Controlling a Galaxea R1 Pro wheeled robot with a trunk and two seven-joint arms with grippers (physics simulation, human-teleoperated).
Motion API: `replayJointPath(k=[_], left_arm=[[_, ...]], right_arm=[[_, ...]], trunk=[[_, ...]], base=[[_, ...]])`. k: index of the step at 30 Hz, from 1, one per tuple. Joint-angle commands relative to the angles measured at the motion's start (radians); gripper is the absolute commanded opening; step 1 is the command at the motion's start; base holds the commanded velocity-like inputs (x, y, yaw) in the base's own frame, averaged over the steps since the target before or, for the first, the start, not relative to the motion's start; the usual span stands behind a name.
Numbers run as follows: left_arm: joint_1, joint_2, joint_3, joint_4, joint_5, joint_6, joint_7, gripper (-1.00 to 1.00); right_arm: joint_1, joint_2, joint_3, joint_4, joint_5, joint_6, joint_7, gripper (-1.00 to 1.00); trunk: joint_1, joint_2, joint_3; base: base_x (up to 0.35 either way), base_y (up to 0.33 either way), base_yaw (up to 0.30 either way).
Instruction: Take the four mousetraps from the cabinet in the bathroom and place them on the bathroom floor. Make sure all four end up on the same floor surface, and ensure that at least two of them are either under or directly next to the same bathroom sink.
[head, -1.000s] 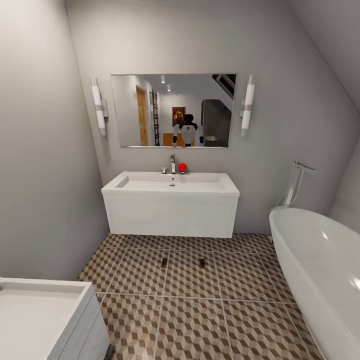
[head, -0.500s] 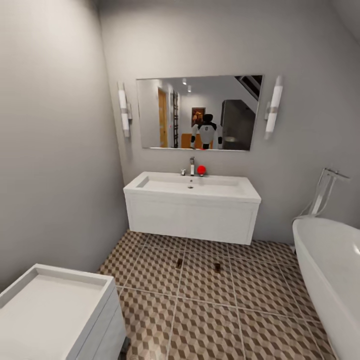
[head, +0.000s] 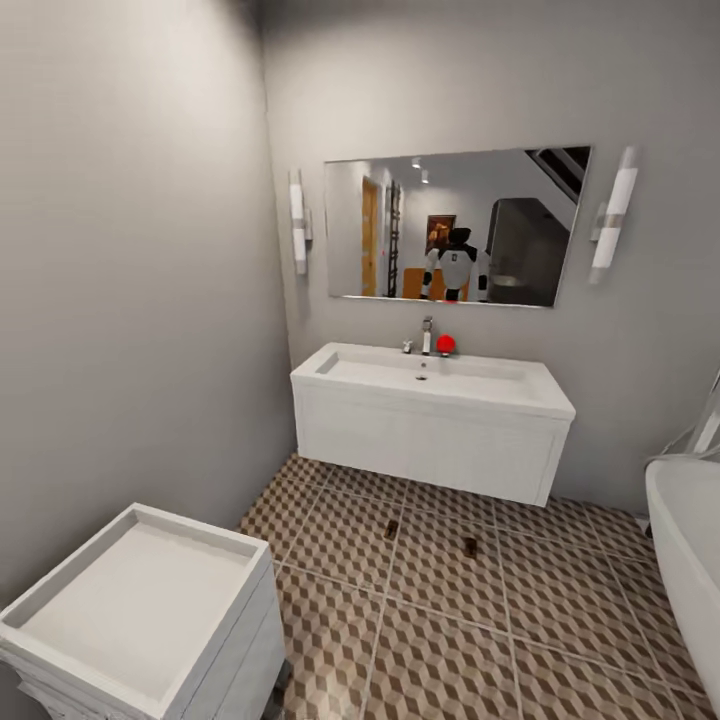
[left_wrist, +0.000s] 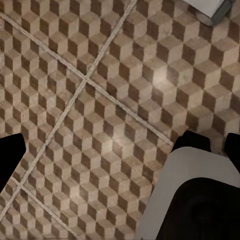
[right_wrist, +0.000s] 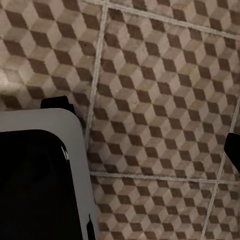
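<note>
Grey walls (head: 130, 300), mirror (head: 455, 228) (two sconces), bathtub (head: 690, 540)

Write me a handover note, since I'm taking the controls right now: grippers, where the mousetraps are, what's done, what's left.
Grippers: neither wrist view lets me tell open from shut; both cameras look down at the patterned floor.
Mousetraps: two lie on the floor tiles in front of the sink, the left one and the right one, apart from each other.
Done: those two look placed by the sink.
Left: the other two traps and the wooden cabinet are not in sight here.
</note>
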Motion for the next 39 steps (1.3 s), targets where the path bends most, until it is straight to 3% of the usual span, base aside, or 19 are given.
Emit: replayJointPath(k=[1,39], left_arm=[[-0.001,-0.001,0.007,0.001,0.002,-0.005,0.0,1.0],[-0.001,-0.005,0.007,0.001,0.001,-0.009,0.0,1.0]], right_arm=[[-0.001,0.0,-0.006,0.003,-0.003,-0.008,0.0,1.0],[-0.001,0.006,-0.006,0.003,0.0,-0.008,0.0,1.0]], trunk=[[0.0,-0.001,-0.001],[0.0,-0.001,-0.001]], base=[[0.0,0.0,0.276],[0.0,0.0,0.277]])
